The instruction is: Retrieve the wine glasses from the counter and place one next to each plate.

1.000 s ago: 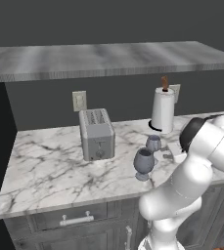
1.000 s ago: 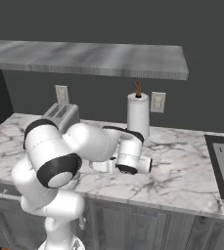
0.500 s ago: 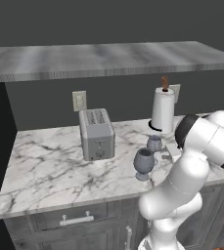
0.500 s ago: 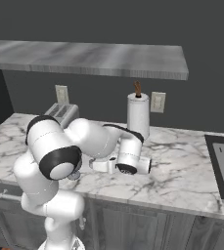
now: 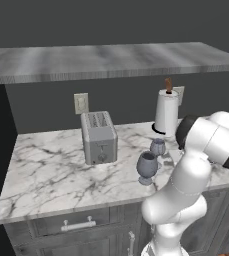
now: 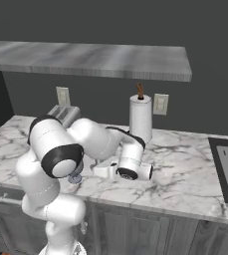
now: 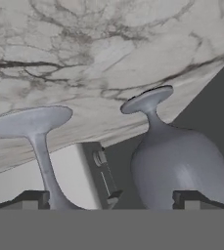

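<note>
Two grey-blue wine glasses stand on the marble counter [image 5: 51, 170], seen upside down from the hand. The fingers [image 7: 111, 199] are spread wide and released, grasping nothing. One glass [image 7: 174, 161] sits just beside the right fingertip, the other [image 7: 35, 141] beside the left.

Toaster [image 5: 99, 137], paper towel roll [image 5: 166, 113], wall shelf [image 5: 111, 59], sink [image 6: 227, 167]

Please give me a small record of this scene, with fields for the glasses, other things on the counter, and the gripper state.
glasses: two wine glasses, near and far, upright on the counter
other things: toaster left of the glasses; paper towel roll behind them
gripper: gripper open, close to both glasses, holding nothing
plates: none visible
</note>
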{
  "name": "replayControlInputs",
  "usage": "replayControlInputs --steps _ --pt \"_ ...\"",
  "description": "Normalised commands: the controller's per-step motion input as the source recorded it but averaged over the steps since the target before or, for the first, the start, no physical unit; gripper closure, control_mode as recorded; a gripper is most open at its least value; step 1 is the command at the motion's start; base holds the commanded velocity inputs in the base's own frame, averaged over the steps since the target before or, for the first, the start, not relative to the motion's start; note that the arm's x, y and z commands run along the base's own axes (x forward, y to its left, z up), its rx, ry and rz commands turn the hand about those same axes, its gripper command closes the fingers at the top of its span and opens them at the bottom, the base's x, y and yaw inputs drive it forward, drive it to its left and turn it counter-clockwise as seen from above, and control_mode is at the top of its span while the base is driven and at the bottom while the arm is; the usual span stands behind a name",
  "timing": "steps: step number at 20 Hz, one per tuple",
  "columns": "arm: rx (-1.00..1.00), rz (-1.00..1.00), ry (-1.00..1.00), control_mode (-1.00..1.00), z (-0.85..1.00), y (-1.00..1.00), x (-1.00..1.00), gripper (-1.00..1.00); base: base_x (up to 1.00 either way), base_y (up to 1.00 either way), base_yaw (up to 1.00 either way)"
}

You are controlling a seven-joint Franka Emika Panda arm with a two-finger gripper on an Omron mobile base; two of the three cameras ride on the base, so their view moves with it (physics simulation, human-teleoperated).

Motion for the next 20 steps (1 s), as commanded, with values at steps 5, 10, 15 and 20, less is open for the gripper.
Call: replayControlInputs --steps 5,10,15,20 --pt "0.0 -0.01 0.01 -1.0 -0.09 0.03 0.2 -1.0 0.0 0.0 0.0" --pt "0.0 -0.02 0.04 -1.0 0.0 0.0 0.22 -1.0 0.0 0.0 0.0" --pt "0.0 -0.02 0.06 -1.0 0.0 0.0 0.17 -1.0 0.0 0.0 0.0" --pt "0.0 -0.02 0.05 -1.0 -0.03 0.04 0.07 -1.0 0.0 0.0 0.0"
